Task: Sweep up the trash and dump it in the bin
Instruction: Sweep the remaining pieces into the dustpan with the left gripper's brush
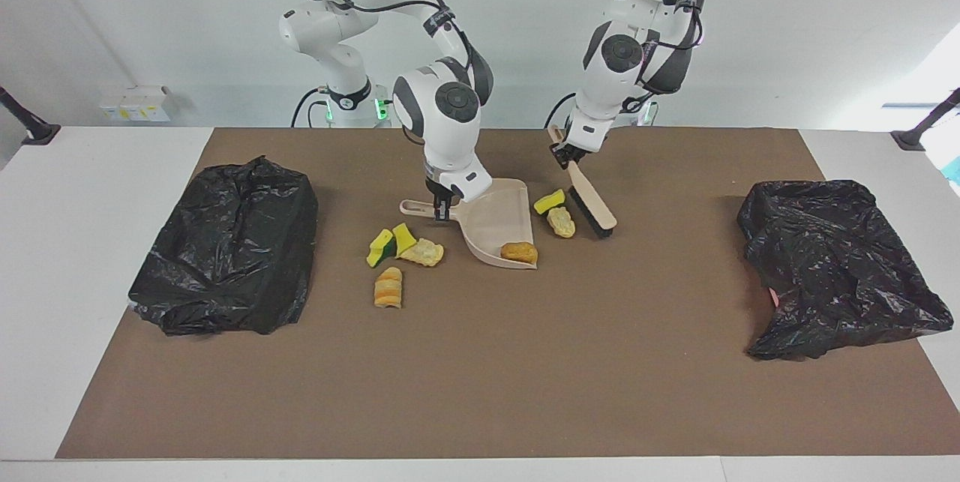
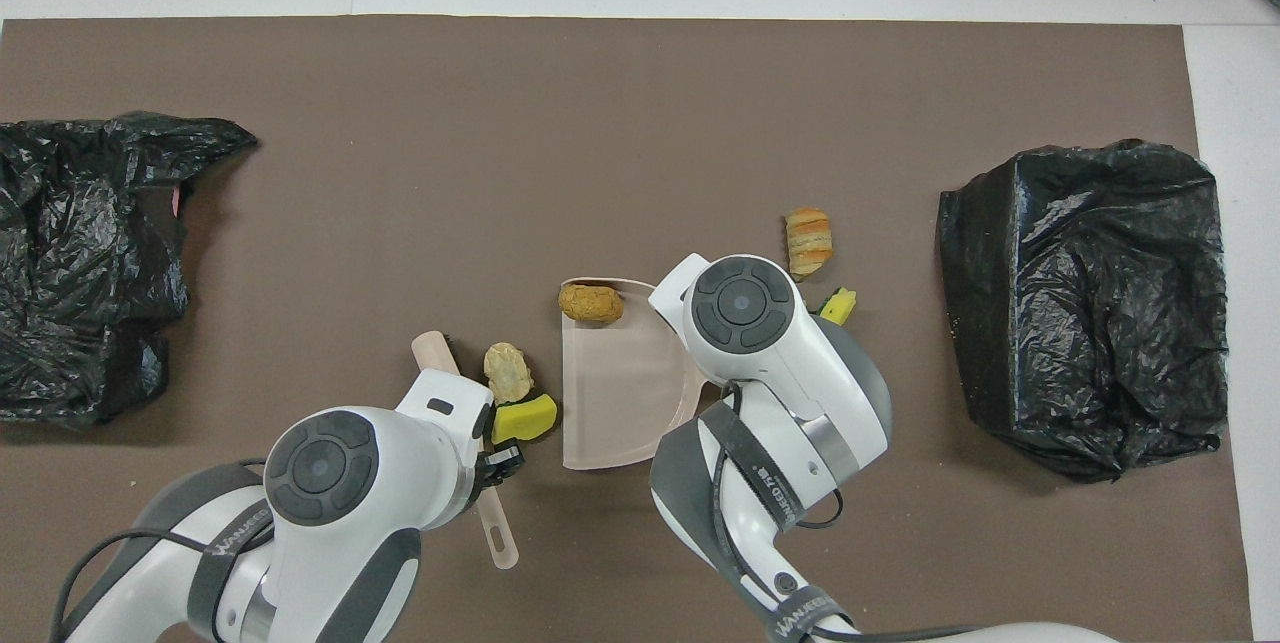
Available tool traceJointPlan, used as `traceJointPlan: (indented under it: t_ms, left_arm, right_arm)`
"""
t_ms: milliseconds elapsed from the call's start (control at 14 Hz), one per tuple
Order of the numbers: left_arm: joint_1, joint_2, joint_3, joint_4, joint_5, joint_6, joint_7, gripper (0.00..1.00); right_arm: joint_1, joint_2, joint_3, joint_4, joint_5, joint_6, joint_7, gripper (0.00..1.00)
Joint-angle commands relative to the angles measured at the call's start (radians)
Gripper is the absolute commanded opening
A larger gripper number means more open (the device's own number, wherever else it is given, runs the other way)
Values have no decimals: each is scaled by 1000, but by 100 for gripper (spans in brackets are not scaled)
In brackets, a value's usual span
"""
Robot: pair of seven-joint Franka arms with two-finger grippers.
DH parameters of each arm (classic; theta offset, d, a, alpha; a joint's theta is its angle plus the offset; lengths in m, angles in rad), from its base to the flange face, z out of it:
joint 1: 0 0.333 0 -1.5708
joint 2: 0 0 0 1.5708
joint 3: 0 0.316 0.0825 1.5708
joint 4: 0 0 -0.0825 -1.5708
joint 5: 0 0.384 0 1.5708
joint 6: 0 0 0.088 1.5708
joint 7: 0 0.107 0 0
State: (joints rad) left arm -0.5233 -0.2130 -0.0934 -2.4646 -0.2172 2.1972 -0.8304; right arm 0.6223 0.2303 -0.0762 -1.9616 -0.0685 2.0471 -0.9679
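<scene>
My right gripper (image 1: 442, 211) is shut on the handle of the beige dustpan (image 1: 491, 227), whose lip rests low on the brown mat. One orange-brown chunk (image 1: 519, 252) lies in the pan near its lip. My left gripper (image 1: 559, 156) is shut on the handle of the brush (image 1: 591, 205), which slants down with its bristles by the mat. A yellow sponge piece (image 1: 549, 201) and a beige lump (image 1: 561, 222) lie between brush and dustpan. More trash lies beside the pan's handle: yellow-green sponge pieces (image 1: 382, 246), a beige scrap (image 1: 424, 251) and a bread-like chunk (image 1: 388, 287).
A black-bagged bin (image 1: 225, 246) stands at the right arm's end of the mat. A crumpled black bag (image 1: 832, 264) lies at the left arm's end. The brown mat (image 1: 480, 377) covers most of the white table.
</scene>
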Motion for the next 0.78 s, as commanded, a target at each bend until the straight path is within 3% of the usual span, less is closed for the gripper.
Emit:
traceJointPlan:
  t_ms: [0,142,285,498,712]
  left_arm:
    - [-93,81,6,59,-40,80,28,0]
    - [-127,174,1,151,-72,139,31,0]
    - [-155,217,-3,237,-83,139,31,0]
    - [-159,219,0,251,-73,119,36,0]
    - [-123,176,9,251,-65,-5,39,0]
  right_arm:
    - [0,-23,4,-31,-7,27,26,0]
    - [0,-23,4,-31,-5,27,26,0]
    - [0,-23,3,-30,-5,27,26,0]
    - [0,-23,3,-29,-5,24,26,0]
    - [0,-23,3,-29,-5,22,26,0]
